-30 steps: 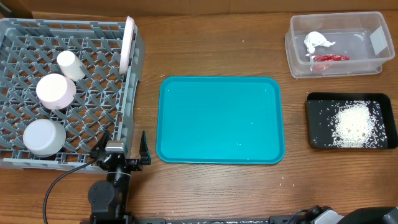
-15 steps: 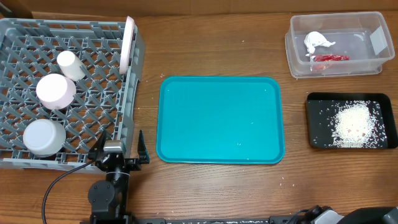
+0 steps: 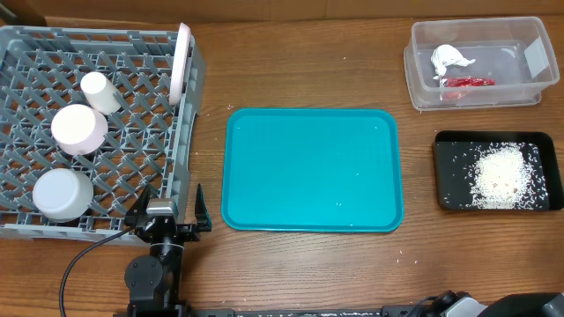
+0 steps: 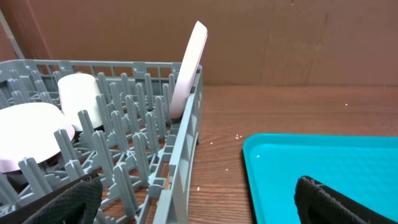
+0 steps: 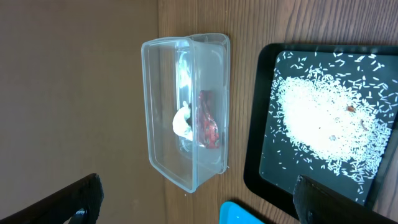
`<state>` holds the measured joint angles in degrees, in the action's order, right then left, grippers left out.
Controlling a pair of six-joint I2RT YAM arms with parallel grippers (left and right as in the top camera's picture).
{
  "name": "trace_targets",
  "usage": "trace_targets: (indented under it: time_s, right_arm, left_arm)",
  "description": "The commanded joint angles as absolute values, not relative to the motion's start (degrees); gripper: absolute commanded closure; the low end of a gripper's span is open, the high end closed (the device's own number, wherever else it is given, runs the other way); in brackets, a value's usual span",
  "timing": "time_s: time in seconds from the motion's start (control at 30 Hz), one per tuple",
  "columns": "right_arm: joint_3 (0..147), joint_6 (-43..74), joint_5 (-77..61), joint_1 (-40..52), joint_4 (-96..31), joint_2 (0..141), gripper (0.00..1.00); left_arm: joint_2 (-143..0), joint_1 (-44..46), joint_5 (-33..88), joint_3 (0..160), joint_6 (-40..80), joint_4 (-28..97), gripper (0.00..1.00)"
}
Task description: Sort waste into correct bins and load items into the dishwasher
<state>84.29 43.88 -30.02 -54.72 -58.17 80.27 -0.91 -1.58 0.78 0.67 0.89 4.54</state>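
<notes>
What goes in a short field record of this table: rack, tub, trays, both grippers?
Dish rack: cup, upright plate and two round white dishes inside
Clear tub: tissue wad and red wrapper inside
Teal tray: middle of table
Black tray: white grains
Left gripper: jaws open, at rack's near corner
Right gripper: jaws open, holding nothing
</notes>
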Motion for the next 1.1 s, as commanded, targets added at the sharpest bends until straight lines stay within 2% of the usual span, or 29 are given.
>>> trace_targets:
  time_s: [0.0, 0.53, 0.73, 0.93, 1.07]
  right_arm:
    - [84.49, 43.59, -30.02, -54.83, -58.0, 80.42, 0.01]
    - [84.49, 43.59, -30.04, -54.7, -58.0, 80.36, 0.0]
    - [84.49, 43.59, -30.02, -53.04, -58.02, 76.16, 0.0]
    - [84.49, 43.59, -30.02, -45.5, -58.0, 67.26, 0.0]
    - [84.49, 43.59, -30.04, -34.94, -58.02, 58.52, 0.0]
  left_arm:
    - [-0.21, -1.48, 0.03, 0.27, -0.01, 4.45, 0.0]
    - [-0.21, -1.48, 0.03, 0.27, -0.03, 4.45, 0.0]
    - [-0.21, -1.48, 0.03, 0.27, -0.03, 4.43, 0.0]
    - [-0.21, -1.48, 0.03, 0.27, -0.03, 4.45, 0.0]
    - [-0.21, -1.48, 0.03, 0.27, -0.01, 4.45, 0.0]
